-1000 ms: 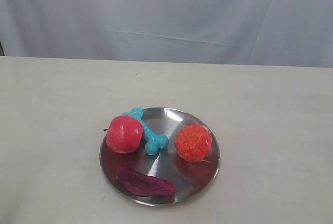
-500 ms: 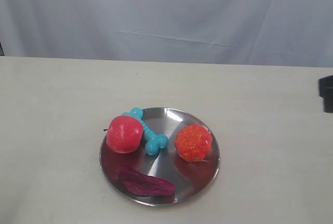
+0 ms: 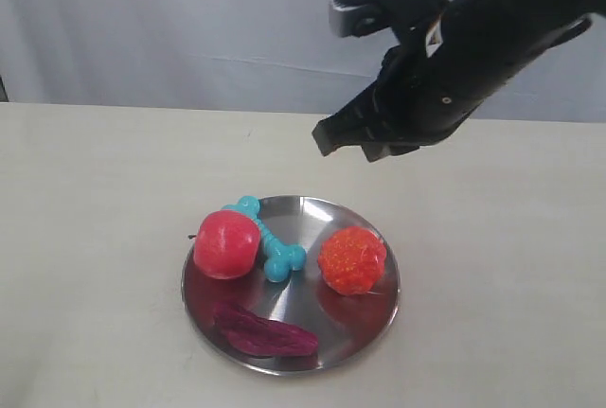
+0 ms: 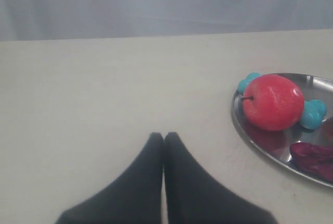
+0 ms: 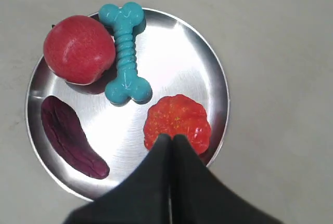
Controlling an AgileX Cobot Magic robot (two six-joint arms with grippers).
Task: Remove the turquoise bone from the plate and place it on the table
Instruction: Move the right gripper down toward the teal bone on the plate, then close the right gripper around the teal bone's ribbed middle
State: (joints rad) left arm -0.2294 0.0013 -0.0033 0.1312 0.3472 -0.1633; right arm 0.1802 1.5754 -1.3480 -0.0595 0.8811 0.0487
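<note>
The turquoise bone [image 3: 268, 238] lies on the silver plate [image 3: 303, 306], tight against a red apple [image 3: 225, 244]. In the right wrist view the whole bone [image 5: 125, 52] shows on the plate [image 5: 171, 63]. My right gripper [image 5: 170, 138] is shut and empty; it hangs high over the plate, above an orange ball [image 5: 177, 117] and apart from the bone. In the exterior view that gripper [image 3: 348, 138] hovers above the plate's far side. My left gripper [image 4: 163, 135] is shut and empty over the beige table [image 4: 104, 89], left of the plate [image 4: 250, 135]. There the apple [image 4: 272, 102] hides most of the bone [image 4: 314, 114].
The plate also holds the orange ball [image 3: 352, 259] and a dark purple piece [image 3: 265, 332], also seen as the purple piece [image 5: 70, 135]. Beige table [image 3: 95, 190] lies all round the plate. A pale cloth backdrop [image 3: 189, 20] closes the far edge.
The right arm has swung in from the right edge and now hangs above the plate's far side. The bone and the other toys have not moved.
</note>
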